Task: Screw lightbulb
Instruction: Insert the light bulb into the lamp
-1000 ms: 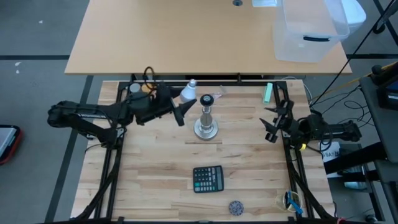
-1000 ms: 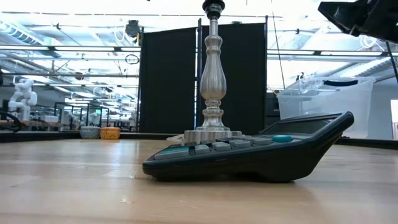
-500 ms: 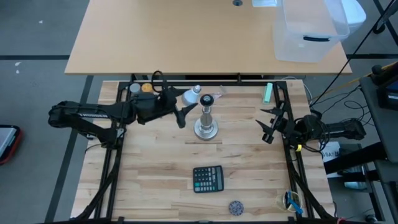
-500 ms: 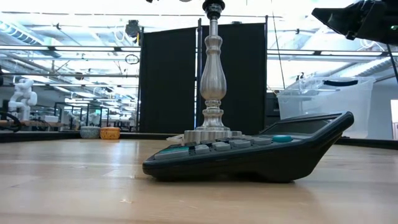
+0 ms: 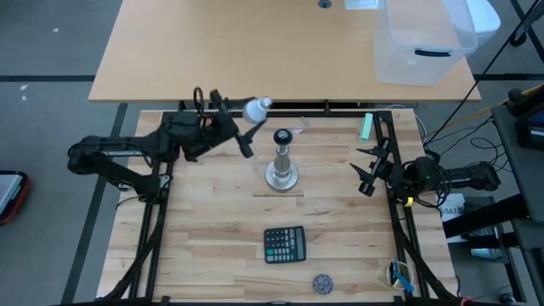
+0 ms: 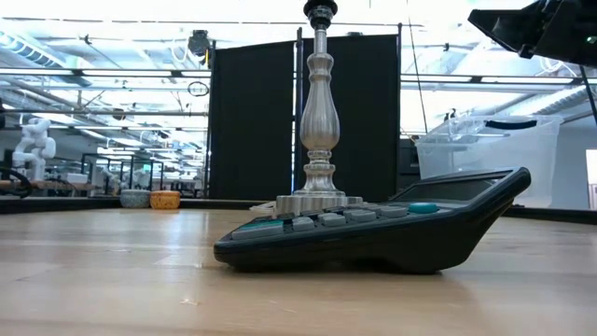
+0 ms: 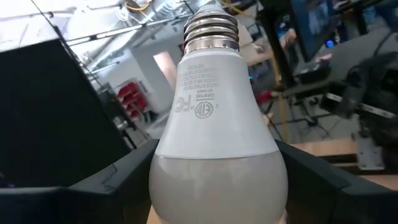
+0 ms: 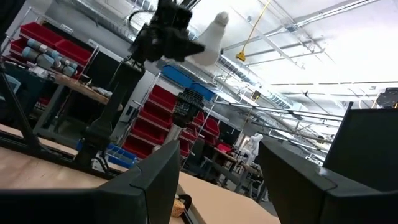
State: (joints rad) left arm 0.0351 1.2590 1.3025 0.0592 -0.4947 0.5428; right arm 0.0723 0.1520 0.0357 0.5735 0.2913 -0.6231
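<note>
A: Where is the lightbulb (image 5: 256, 108) sitting right now?

B: It is not sitting. The left gripper (image 5: 247, 129) is holding it up in the air, near the back edge of the wooden table (image 5: 221, 238). The two dark fingers (image 7: 118, 180) are pressing on the round white part from both sides, so the gripper is clenched on the bulb.

A: Which way is the bulb pointing?

B: Its silver screw end is pointing away from the gripper. From above it is leaning toward the back of the table and a bit toward the right arm's side.

A: Is it touching the silver stand (image 5: 281, 158)?

B: No. The stand is standing upright in the middle of the table, and the bulb is hanging near its dark top, off to the left and back (you can see the gap well from the right wrist camera).

A: What is the right gripper (image 5: 369, 168) doing?

B: It is waiting near the right edge of the table, well apart from the stand. Its fingers are standing apart, and it is holding nothing.

A: Anything else on the table?

B: A dark calculator (image 5: 284, 245) is lying toward the front, in front of the stand.
</note>
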